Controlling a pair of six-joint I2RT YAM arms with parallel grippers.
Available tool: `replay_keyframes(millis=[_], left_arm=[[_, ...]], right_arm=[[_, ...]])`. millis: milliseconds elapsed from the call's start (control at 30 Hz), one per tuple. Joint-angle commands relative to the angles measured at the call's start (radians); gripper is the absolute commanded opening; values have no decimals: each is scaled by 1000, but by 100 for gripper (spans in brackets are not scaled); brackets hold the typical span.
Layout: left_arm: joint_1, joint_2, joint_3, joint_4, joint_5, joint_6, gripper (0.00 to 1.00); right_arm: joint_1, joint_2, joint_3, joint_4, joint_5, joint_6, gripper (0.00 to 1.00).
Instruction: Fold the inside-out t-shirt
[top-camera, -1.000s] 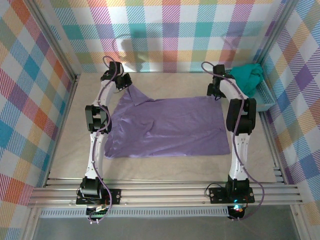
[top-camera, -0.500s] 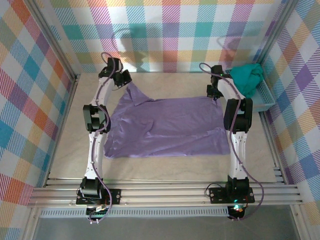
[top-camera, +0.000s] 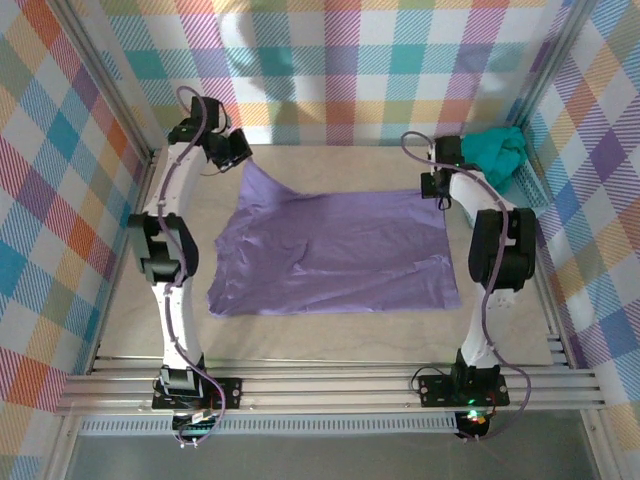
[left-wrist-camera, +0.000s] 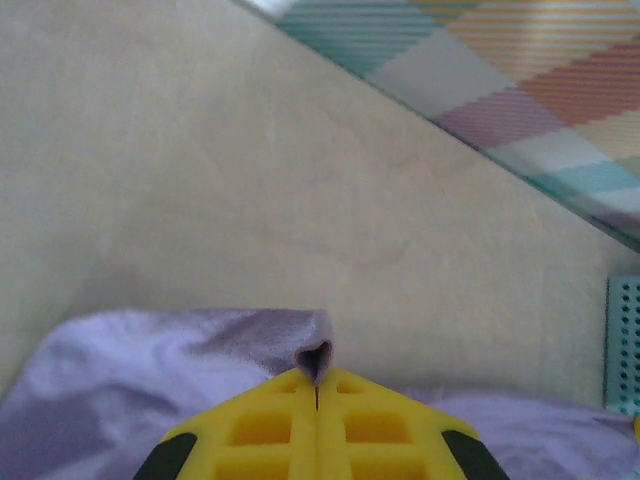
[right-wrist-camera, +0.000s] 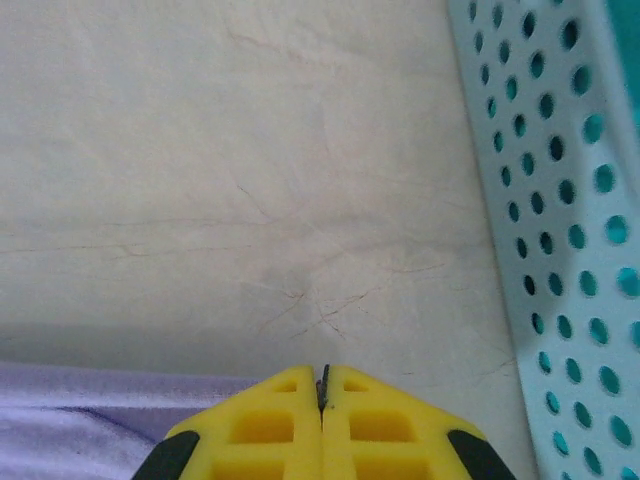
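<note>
The inside-out t-shirt (top-camera: 330, 250) is a lavender-purple cloth spread flat across the middle of the table. Its far left corner is pulled up into a peak. My left gripper (top-camera: 243, 160) is shut on that corner. In the left wrist view a small fold of the t-shirt (left-wrist-camera: 150, 360) sticks out between the closed yellow fingertips of the left gripper (left-wrist-camera: 317, 372). My right gripper (top-camera: 437, 197) sits at the far right corner, low over the table. Its yellow fingers are closed in the right wrist view (right-wrist-camera: 323, 378) with a thin dark sliver between the tips, and the t-shirt (right-wrist-camera: 80, 410) lies to their left.
A teal perforated basket (top-camera: 530, 190) stands at the far right against the wall, close beside my right gripper, where its wall (right-wrist-camera: 560, 200) shows. A teal-green garment (top-camera: 497, 150) is heaped in it. Checked walls enclose the table on three sides.
The right gripper has closed beside the t-shirt's far right corner. The left arm has swung outward and back, drawing the far left corner up and away.
</note>
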Motion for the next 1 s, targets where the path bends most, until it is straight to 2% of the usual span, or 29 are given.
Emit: replay_keyframes(millis=[0,167,433,567,967], left_arm=[[7,-175,-156,14,-10,-33,0],[8,-333,-302,-43,-36,-46,0],[24,-525,-463,-182,8,-3,0],[26,-590,-591,-195,63,-3,0],[39,-758,-842,-199,89,15,0]], right_arm=[[-9,-78,-90,111,-55,-28,7],[-11,-147,-194,126,-54,-23,7],[-15,-231,-317,111,-79,12,6],[-16,-250,-351,59,-57,34,7],[-14,-416,-441,-35,-70,-10,10]])
